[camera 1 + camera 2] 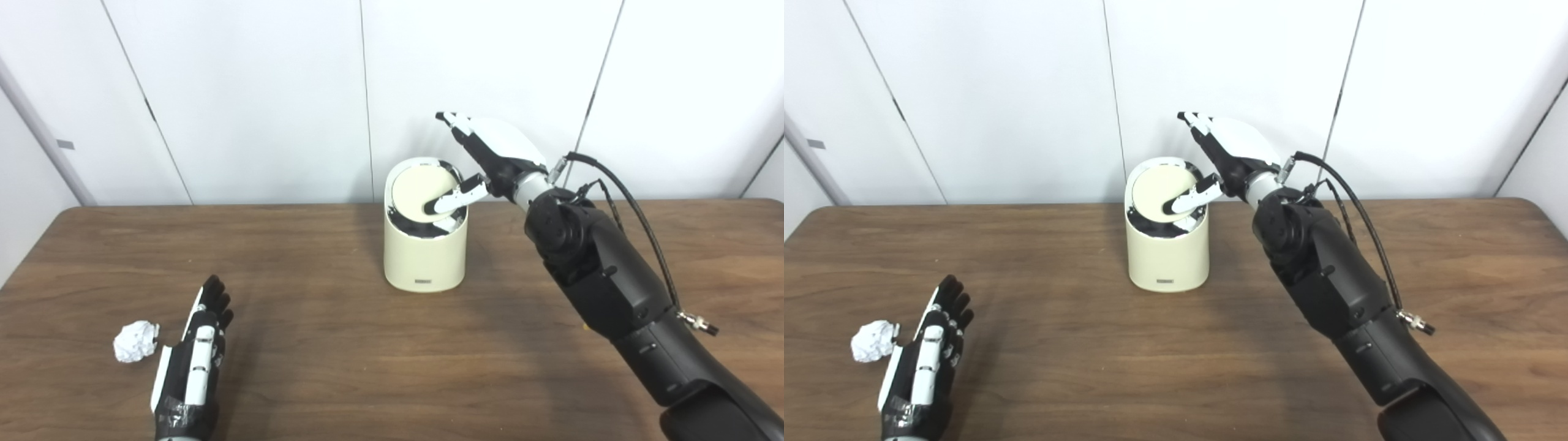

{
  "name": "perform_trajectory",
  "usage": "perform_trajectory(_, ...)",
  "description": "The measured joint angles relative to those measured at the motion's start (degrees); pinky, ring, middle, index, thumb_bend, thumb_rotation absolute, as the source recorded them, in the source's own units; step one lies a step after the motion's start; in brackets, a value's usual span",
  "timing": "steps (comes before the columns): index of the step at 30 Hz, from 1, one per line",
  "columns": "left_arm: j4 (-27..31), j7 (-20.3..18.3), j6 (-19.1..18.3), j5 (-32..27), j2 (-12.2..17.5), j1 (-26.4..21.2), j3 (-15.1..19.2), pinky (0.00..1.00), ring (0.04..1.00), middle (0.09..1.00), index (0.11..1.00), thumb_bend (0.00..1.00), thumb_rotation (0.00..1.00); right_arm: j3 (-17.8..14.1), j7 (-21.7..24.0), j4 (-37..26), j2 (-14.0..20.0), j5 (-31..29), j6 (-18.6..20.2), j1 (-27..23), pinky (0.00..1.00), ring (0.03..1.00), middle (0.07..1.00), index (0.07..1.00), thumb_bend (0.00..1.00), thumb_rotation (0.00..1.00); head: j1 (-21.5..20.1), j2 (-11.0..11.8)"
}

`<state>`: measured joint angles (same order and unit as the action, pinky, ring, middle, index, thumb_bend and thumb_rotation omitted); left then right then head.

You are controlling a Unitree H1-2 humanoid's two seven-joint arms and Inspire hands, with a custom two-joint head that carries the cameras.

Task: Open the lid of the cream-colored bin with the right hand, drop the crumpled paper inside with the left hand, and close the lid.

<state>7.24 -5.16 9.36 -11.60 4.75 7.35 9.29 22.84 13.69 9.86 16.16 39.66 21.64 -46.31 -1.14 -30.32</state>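
Observation:
The cream-colored bin (424, 257) stands upright at the middle of the wooden table (343, 355). Its round lid (422, 191) is shut, with the dark rim showing in front of it. My right hand (487, 156) hovers just right of the bin top, fingers together and raised, with the thumb resting on the lid; it grips nothing. The crumpled paper (136, 340) lies at the front left of the table. My left hand (195, 355) lies flat and open right beside the paper, on its right side, apart from it or barely touching.
A white panelled wall (257, 92) runs behind the table. My right forearm (612, 288) with a loose black cable (649, 233) crosses the right side of the table.

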Motion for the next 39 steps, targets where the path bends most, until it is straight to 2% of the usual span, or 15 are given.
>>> perform_trajectory(5, 0.0, -0.2, 0.0, -0.5, 0.0, 0.0, 0.0, 1.00, 1.000, 1.000, 1.000, 0.36, 0.84, -1.1, -0.7, 0.1, -0.1, -0.5, -0.9, 0.7, 0.97, 0.997, 0.999, 0.984, 0.85, 0.36, 0.0, 0.1)
perform_trajectory(11, -0.1, -0.2, 0.1, -0.4, 0.0, 0.0, 0.0, 1.00, 1.000, 1.000, 1.000, 0.34, 0.86, -3.2, -0.6, -0.2, -0.9, -1.5, 0.5, 1.0, 0.89, 0.991, 0.986, 0.988, 0.82, 0.41, -0.3, 0.1)
perform_trajectory(18, -0.1, -0.4, 0.1, -0.9, 0.0, 0.0, -0.1, 1.00, 1.000, 1.000, 1.000, 0.34, 0.84, -5.8, -0.6, -1.0, -1.7, -2.6, 2.0, 1.1, 0.89, 0.977, 0.981, 0.990, 0.76, 0.46, -0.3, 0.2)
perform_trajectory(28, -0.1, -0.4, 0.2, -1.6, 0.0, 0.1, -0.2, 1.00, 1.000, 1.000, 1.000, 0.32, 0.81, -12.2, -1.3, -1.4, -4.2, -8.2, 3.7, 1.1, 0.85, 0.951, 0.978, 0.968, 0.65, 0.65, -0.3, 0.3)
perform_trajectory(32, -0.1, -0.4, 0.4, -1.5, 0.0, 0.1, -0.4, 1.00, 1.000, 1.000, 1.000, 0.33, 0.80, -13.3, -1.5, -1.8, -4.1, -9.5, 4.1, 1.3, 0.78, 0.903, 0.954, 0.965, 0.58, 0.81, -0.4, 0.4)
perform_trajectory(39, -0.1, -0.4, 0.4, -1.5, 0.1, 0.1, -0.6, 1.00, 1.000, 1.000, 1.000, 0.34, 0.81, -14.9, -1.5, -2.5, -3.5, -10.6, 5.1, 2.7, 0.79, 0.903, 0.953, 0.954, 0.55, 0.83, -0.5, 0.4)
